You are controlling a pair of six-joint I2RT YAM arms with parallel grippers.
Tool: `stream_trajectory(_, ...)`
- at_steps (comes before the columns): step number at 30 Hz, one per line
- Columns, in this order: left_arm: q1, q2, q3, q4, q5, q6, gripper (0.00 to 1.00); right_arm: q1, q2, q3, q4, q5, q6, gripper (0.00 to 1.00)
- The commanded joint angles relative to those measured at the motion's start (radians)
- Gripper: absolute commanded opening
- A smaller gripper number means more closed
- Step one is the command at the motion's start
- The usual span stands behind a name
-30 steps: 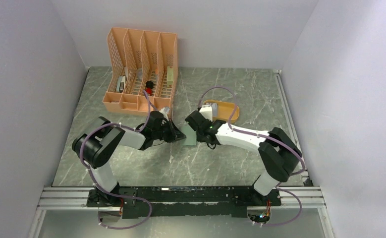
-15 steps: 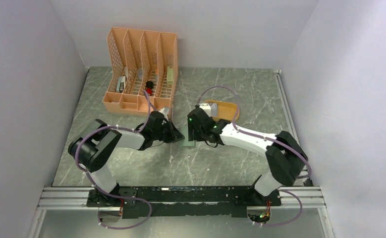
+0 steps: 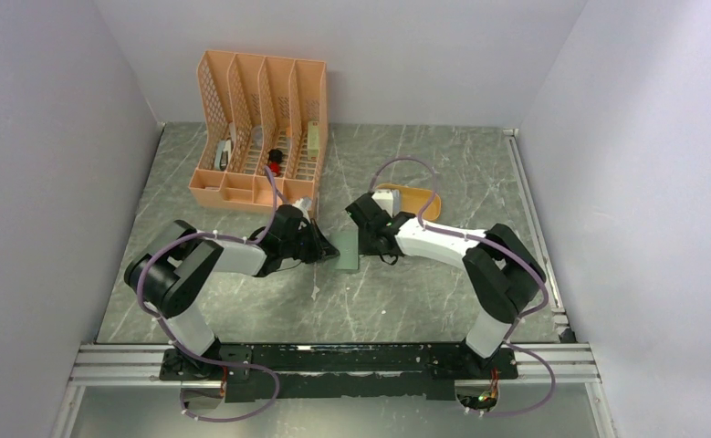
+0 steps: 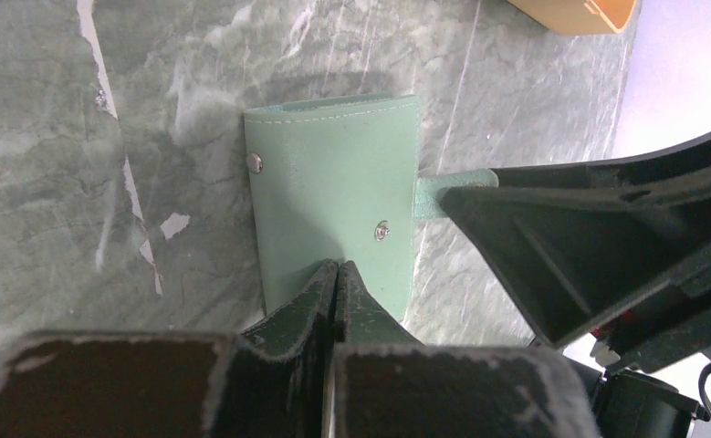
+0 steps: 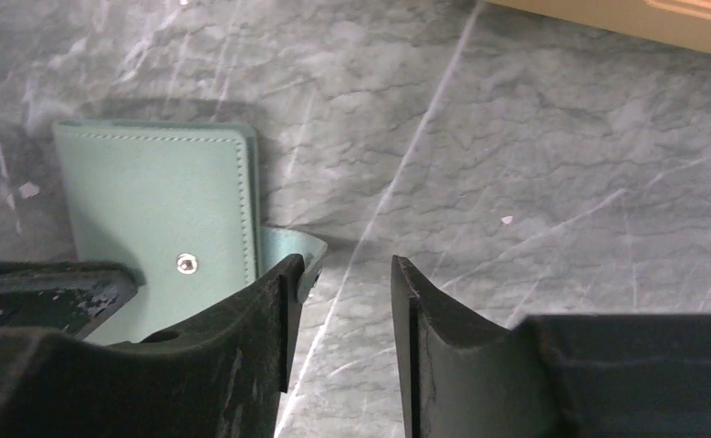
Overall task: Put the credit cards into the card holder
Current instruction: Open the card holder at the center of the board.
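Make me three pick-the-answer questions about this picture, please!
1. Where is the green wallet? A on a chair; B flat on the table; C in a drawer.
2. How many silver studs show on it in the left wrist view? A none; B two; C five.
3. How is the right claw? A open; B shut on a card; C shut on the wallet.

Answers: B, it lies on the marble top, at the tip of the left claw; B, two round studs sit on its cover; A, only bare table shows in its gap.
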Motion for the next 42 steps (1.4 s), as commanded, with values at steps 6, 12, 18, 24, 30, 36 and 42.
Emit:
stream_trajectory(6, -0.005, 0.035, -0.035, -0.218, -0.072, 0.063, 0.05, -0.032, 0.025, -0.011, 0.044, -0.026, -0.019, 0.33)
stream_trajectory(12, -0.005, 0.029, -0.033, -0.225, -0.072, 0.065, 0.05, -0.037, 0.031, -0.018, 0.062, -0.062, -0.018, 0.2)
stream_trajectory(18, -0.005, 0.005, -0.034, -0.228, -0.058, 0.069, 0.05, -0.044, -0.013, -0.051, 0.08, -0.091, -0.012, 0.0)
stream_trajectory(24, -0.037, -0.144, -0.084, -0.217, -0.036, 0.082, 0.36, -0.029, -0.143, -0.109, 0.07, -0.18, -0.045, 0.0)
stream_trajectory(30, -0.128, -0.287, -0.165, -0.206, -0.032, 0.087, 0.68, 0.032, -0.272, -0.223, 0.073, -0.234, -0.049, 0.0)
stream_trajectory(36, -0.212, -0.434, -0.216, -0.263, -0.115, 0.104, 0.8, 0.064, -0.399, -0.339, 0.103, -0.305, -0.039, 0.0)
stream_trajectory(42, -0.247, -0.479, -0.196, -0.246, -0.121, 0.157, 0.85, 0.072, -0.501, -0.425, 0.151, -0.341, -0.019, 0.0)
